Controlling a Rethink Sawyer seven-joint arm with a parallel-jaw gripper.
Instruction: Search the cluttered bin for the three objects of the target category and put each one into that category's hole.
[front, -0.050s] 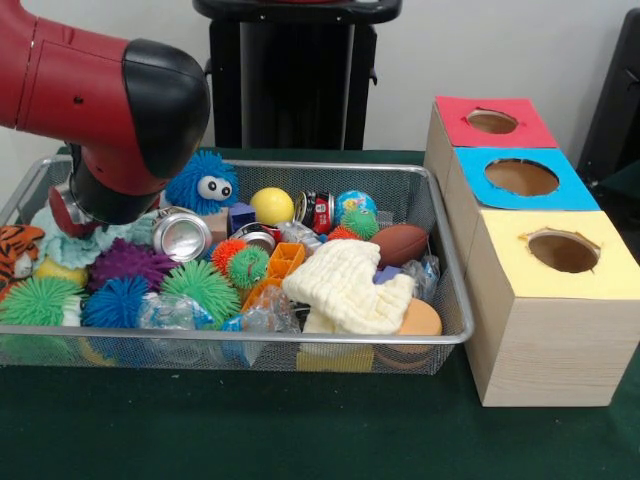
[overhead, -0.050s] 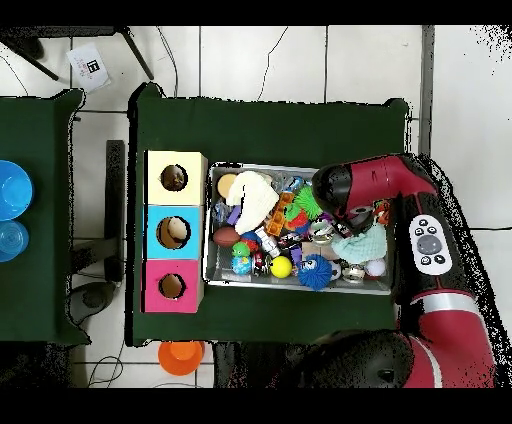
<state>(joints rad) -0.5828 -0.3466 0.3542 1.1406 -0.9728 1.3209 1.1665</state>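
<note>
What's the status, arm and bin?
Arm low over the bin's end away from the boxes, gripper hidden behind it. Red, blue, yellow holes unobstructed. Cream cloth covers items at the box end.

A wire mesh bin (front, -0.050s: 440, 215) fills the left and centre of the front view, heaped with clutter: spiky balls in green (front, -0.050s: 203, 285), purple (front, -0.050s: 130, 262) and blue (front, -0.050s: 115, 303), a blue furry toy with eyes (front, -0.050s: 203, 182), a yellow ball (front, -0.050s: 272, 206), a crushed can (front, -0.050s: 181, 235), a brown football (front, -0.050s: 400, 243) and a cream cloth (front, -0.050s: 348, 285). To the right stands a wooden box (front, -0.050s: 540, 340) with three round holes in a row: red (front, -0.050s: 492, 122) at the upper end, blue (front, -0.050s: 521, 177) in the middle, yellow (front, -0.050s: 563, 251) lowest.
</note>
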